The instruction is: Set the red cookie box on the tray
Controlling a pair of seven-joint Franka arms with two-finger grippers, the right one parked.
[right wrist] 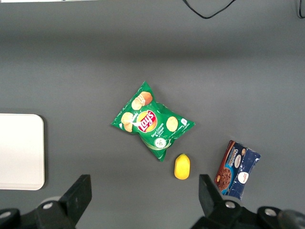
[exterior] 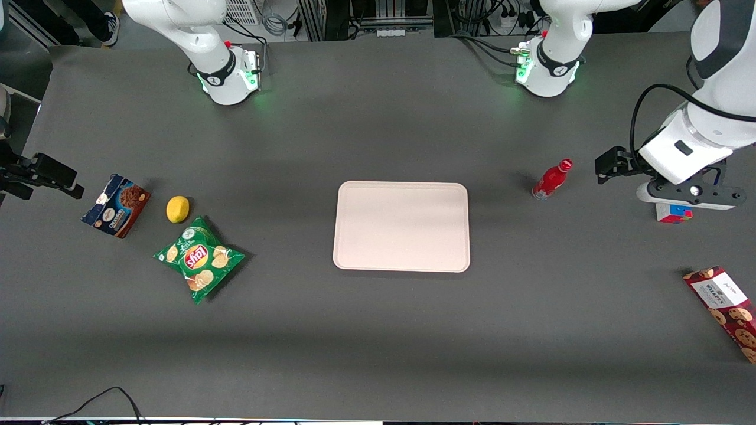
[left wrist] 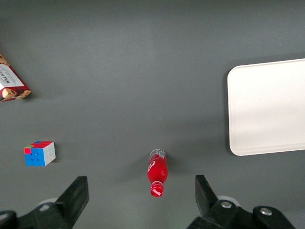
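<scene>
Your hand (left wrist: 138,198) is open, up high. The box (exterior: 725,311) lies nearer the front camera, long way slanted.

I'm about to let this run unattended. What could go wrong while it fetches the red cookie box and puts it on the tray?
The red cookie box lies at the table edge, partly out of the front view, so a nudge could push it off.

The gripper, jaws open, hangs above the puzzle cube and near the upright red bottle; carrying the long box to the tray might topple the bottle.
</scene>
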